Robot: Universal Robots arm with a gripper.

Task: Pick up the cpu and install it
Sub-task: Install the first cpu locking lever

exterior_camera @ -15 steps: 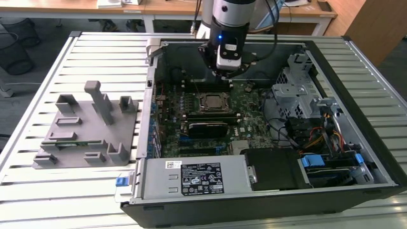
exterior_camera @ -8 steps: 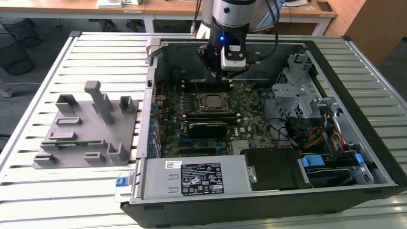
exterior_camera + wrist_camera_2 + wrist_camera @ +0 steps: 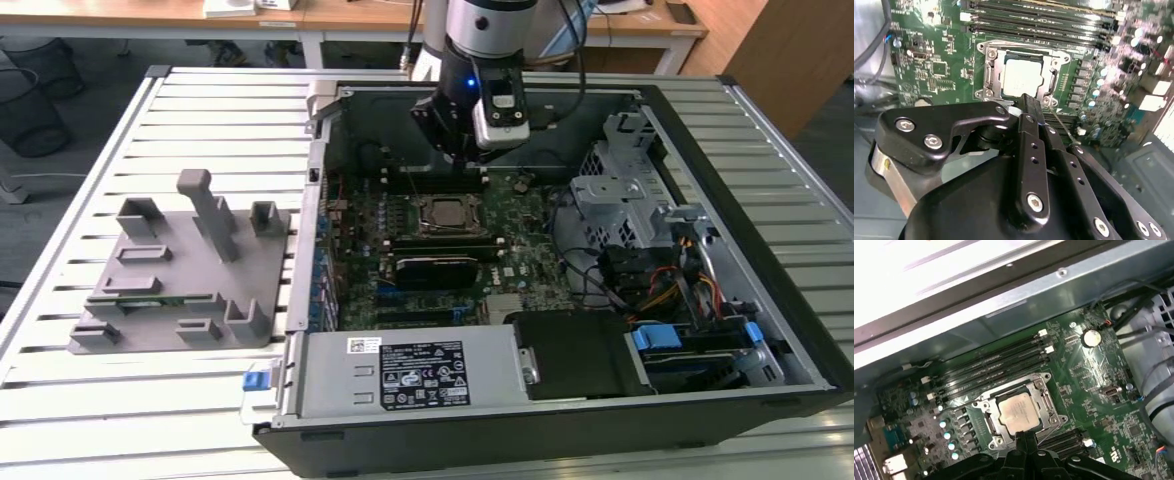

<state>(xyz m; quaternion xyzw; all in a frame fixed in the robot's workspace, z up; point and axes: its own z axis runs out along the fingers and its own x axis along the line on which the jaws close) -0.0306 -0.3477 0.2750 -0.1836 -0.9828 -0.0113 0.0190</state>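
The cpu (image 3: 445, 212) lies flat in the silver socket frame (image 3: 445, 195) on the green motherboard inside the open computer case, its silver top facing up. Both wrist views show it seated within the frame: cpu (image 3: 1021, 76), cpu (image 3: 1016, 412). My gripper (image 3: 458, 163) hangs over the board, just beyond the socket toward the case's back wall. In both wrist views its black fingers are pressed together, gripper (image 3: 1027, 103) and gripper (image 3: 1022, 439), with nothing between them and the tips above the socket's edge.
A grey plastic fixture block (image 3: 187, 270) stands on the slatted table at the exterior view's left. Inside the case are memory slots (image 3: 999, 365), a metal drive cage (image 3: 627, 180), cables (image 3: 667, 280) and the power supply (image 3: 400, 370) at the front.
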